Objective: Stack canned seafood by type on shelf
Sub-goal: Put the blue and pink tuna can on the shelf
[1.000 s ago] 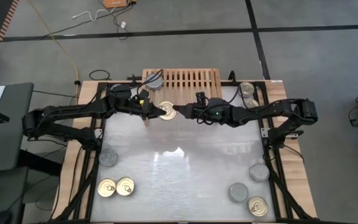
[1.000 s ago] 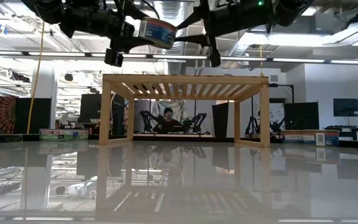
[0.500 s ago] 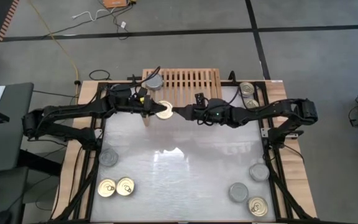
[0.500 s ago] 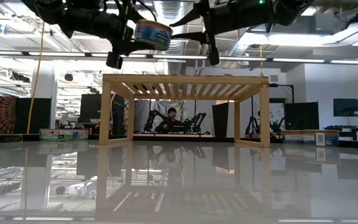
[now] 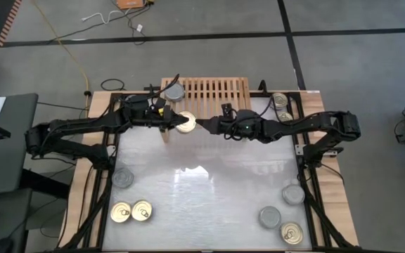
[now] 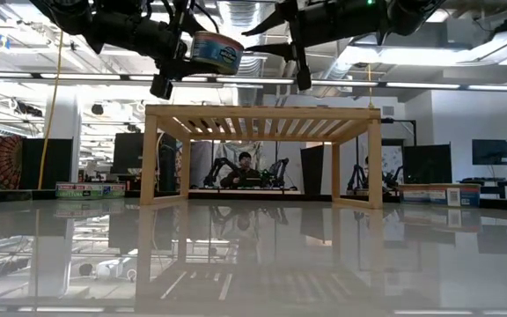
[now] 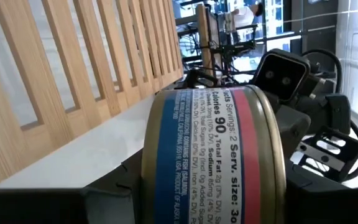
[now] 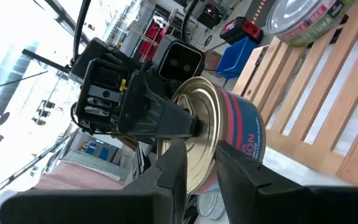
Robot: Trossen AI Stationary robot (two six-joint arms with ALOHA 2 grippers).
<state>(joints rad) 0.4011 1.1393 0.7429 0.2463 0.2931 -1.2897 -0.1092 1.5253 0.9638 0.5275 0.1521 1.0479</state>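
A gold-topped can of seafood with a blue and red label hangs in the air over the near left corner of the wooden shelf. My left gripper is shut on it. My right gripper faces it from the table's right. It is open, with its fingertips just short of the can. A silver-topped can sits on the slatted shelf top at the far left corner. My left gripper pinches the can by its two flat faces. One finger lies on the middle of the gold top, and the other is hidden under the can. The fingers come level from the table's left. The can is lifted clear above the shelf, slightly tilted.
Loose cans lie on the table: one silver and two gold near left, two silver and one gold near right, and gold ones far right beside the shelf. A person sits in the room beyond.
My left gripper has drawn the can a little toward the table's left edge, away from my right gripper's fingertips. A small gap now shows between those fingertips and the can. The can stays lifted above the shelf.
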